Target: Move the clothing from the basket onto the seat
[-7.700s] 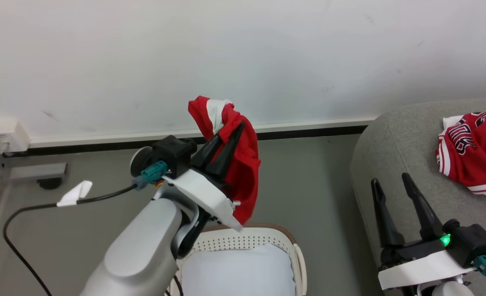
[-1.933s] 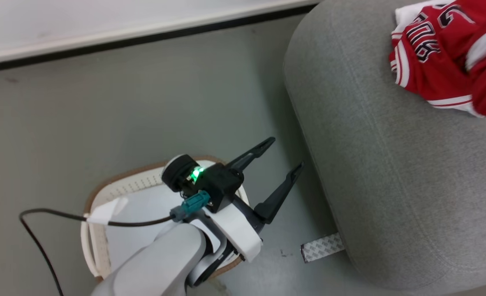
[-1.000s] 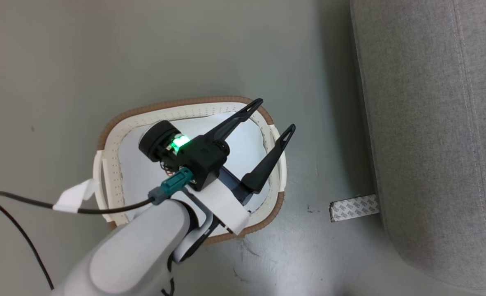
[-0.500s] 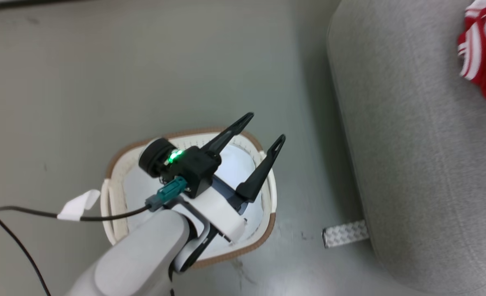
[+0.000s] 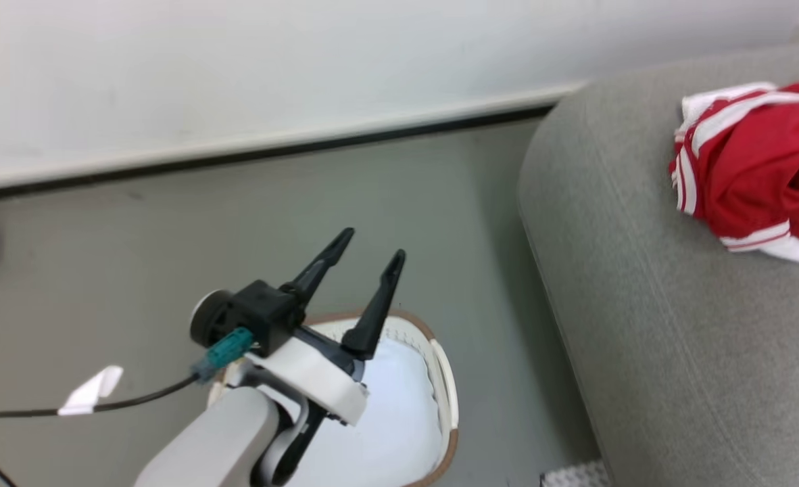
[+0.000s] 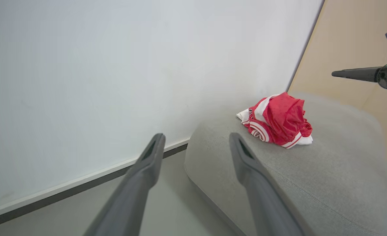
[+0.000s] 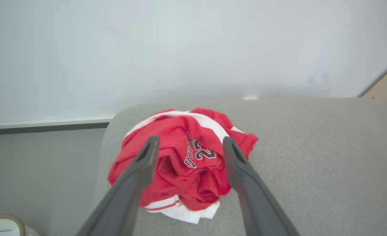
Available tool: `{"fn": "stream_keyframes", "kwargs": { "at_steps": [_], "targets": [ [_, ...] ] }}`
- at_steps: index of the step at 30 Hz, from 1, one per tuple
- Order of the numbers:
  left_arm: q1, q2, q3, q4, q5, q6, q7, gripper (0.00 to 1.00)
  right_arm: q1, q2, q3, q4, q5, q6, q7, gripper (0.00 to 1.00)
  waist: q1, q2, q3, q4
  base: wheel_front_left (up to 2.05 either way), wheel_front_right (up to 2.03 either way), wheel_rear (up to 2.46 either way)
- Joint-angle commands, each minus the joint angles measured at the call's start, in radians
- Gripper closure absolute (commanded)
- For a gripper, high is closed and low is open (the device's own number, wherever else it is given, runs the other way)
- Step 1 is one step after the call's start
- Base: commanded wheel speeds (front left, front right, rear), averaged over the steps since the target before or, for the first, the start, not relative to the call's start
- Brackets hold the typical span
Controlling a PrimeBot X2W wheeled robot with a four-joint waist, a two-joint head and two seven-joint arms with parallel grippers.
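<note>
The clothing (image 5: 758,155) lies as a crumpled red pile with white trim on top of the grey seat (image 5: 643,325). My right gripper (image 7: 191,138) is open, facing this clothing (image 7: 180,129) from a distance, with numerals showing between its fingers and nothing held. My left gripper (image 5: 376,243) is open and empty above the far rim of the basket (image 5: 443,368), pointing toward the wall. From the left wrist, its own fingers (image 6: 196,135) frame the seat (image 6: 311,177) and the clothing (image 6: 278,119); a finger (image 6: 357,72) of the right gripper juts in at upper right.
A pale flat pad (image 5: 389,419) covers the basket's floor. A white wall with a dark baseboard (image 5: 271,152) runs behind. A patterned strip (image 5: 572,475) lies on the grey floor at the seat's foot. A black cable (image 5: 102,404) trails from my left wrist.
The head view has swung up toward the wall and the seat's top. My right gripper has moved, still open, to face the pile. The left gripper has opened above the basket.
</note>
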Motion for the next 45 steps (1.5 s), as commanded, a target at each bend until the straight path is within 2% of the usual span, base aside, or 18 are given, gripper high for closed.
{"fn": "stream_keyframes", "kwargs": {
  "at_steps": [1, 8, 12, 17, 21, 22, 24, 25, 29, 33, 37, 45],
  "targets": [
    [0.021, 0.01, 0.01, 0.0, -0.017, 0.009, -0.004, 0.0, 0.021, -0.005, 0.007, -0.017, 0.013, -0.002, -0.014, 0.0, 0.0001, 0.0, -0.064, 0.025, 0.0, 0.0, 0.0],
    [0.09, 0.037, 0.104, -0.01, -0.046, 0.057, -0.01, 0.0, 0.07, 0.006, 0.069, -0.165, 0.005, -0.002, -0.109, 0.0, 0.0001, 0.0, -0.135, 0.068, 0.0, 0.0, 0.0],
    [0.147, 0.038, 0.168, 0.006, -0.065, 0.064, -0.012, 0.0, 0.117, 0.02, 0.073, -0.236, -0.022, -0.002, -0.183, 0.0, 0.0001, 0.0, -0.164, 0.09, 0.0, 0.0, 0.0],
    [0.239, -0.002, 0.277, 0.007, -0.069, 0.045, -0.012, 0.0, 0.221, 0.063, 0.038, -0.266, -0.082, -0.002, -0.279, 0.0, 0.0001, 0.0, -0.192, 0.113, 0.0, 0.0, 0.0],
    [0.304, -0.028, 0.354, 0.003, -0.022, 0.031, -0.012, 0.0, 0.328, 0.12, -0.06, -0.271, -0.117, -0.002, -0.337, 0.0, 0.0001, 0.0, -0.206, 0.122, 0.0, 0.0, 0.0],
    [0.329, -0.05, 0.407, -0.017, 0.008, 0.032, -0.012, 0.0, 0.384, 0.158, -0.123, -0.287, -0.144, -0.002, -0.35, 0.0, 0.0001, 0.0, -0.21, 0.123, 0.0, 0.0, 0.0],
    [0.372, -0.073, 0.454, -0.037, 0.038, 0.024, -0.011, 0.0, 0.446, 0.202, -0.199, -0.317, -0.189, -0.002, -0.356, 0.0, 0.0001, 0.0, -0.215, 0.122, 0.0, 0.0, 0.0],
    [0.404, -0.099, 0.502, -0.06, 0.076, 0.013, -0.012, 0.0, 0.512, 0.255, -0.295, -0.378, -0.244, -0.002, -0.356, 0.0, 0.0001, 0.0, -0.217, 0.12, 0.0, 0.0, 0.0],
    [0.463, -0.146, 0.571, -0.077, 0.151, -0.015, -0.012, 0.0, 0.659, 0.367, -0.437, -0.52, -0.362, -0.002, -0.356, 0.0, 0.0001, 0.0, -0.219, 0.116, 0.0, 0.0, 0.0],
    [0.503, -0.193, 0.632, -0.091, 0.221, -0.042, -0.012, 0.0, 0.778, 0.459, -0.51, -0.621, -0.432, -0.002, -0.356, 0.0, 0.0001, 0.0, -0.218, 0.108, 0.0, 0.0, 0.0],
    [0.533, -0.231, 0.677, -0.097, 0.276, -0.072, -0.012, 0.0, 0.857, 0.52, -0.545, -0.677, -0.503, -0.002, -0.356, 0.0, 0.0001, 0.0, -0.216, 0.098, 0.0, 0.0, 0.0],
    [0.548, -0.264, 0.719, -0.072, 0.327, -0.128, -0.012, 0.0, 0.901, 0.576, -0.572, -0.678, -0.572, -0.002, -0.356, 0.0, 0.0001, 0.0, -0.209, 0.085, 0.0, 0.0, 0.0]
  ]
}}
